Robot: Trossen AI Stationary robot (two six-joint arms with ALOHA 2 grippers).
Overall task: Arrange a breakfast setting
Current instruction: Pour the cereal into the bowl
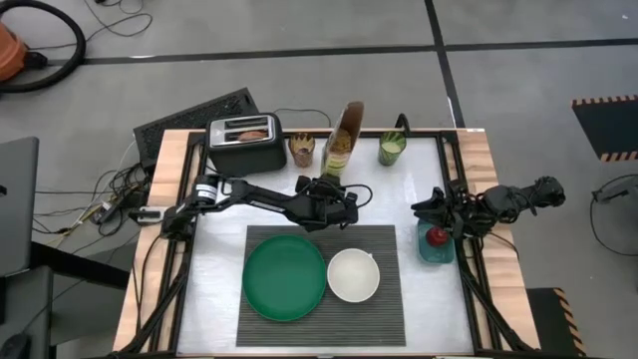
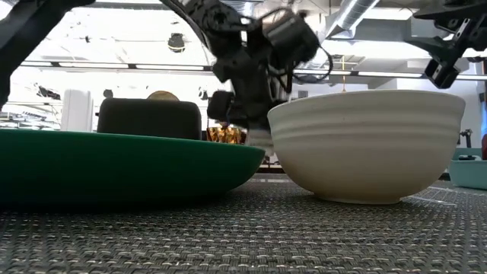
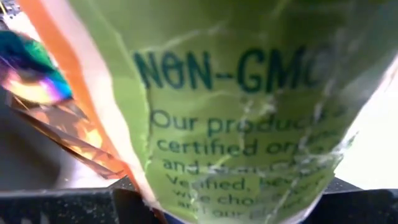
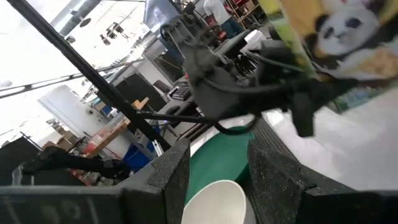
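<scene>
Two arms are over the table (image 1: 214, 299), and we go big to small from there. The dark grey ribbed placemat (image 1: 384, 299) lies at the near middle. On it sits the round green plate (image 1: 284, 277), with the smaller white bowl (image 1: 353, 275) just beside it on the right; in the low view they look almost touching, though we can't tell if they really are. Both look empty from above.

Behind the mat, along the far edge, we've got the black toaster (image 1: 246, 141), then a tall cereal box (image 1: 342, 140) (green with an orange edge and a panda on one face), then a green cup (image 1: 392, 150).

The left arm reaches across from the left side, and the left gripper (image 1: 339, 195) is right at the base of the cereal box. Its wrist camera is filled with the box's green side. The fingers are clamped on the box.

The right gripper (image 1: 431, 209) hangs at the right edge, above the teal dish (image 1: 436, 249) with the red apple (image 1: 436, 236), fingers spread apart and holding nothing.
</scene>
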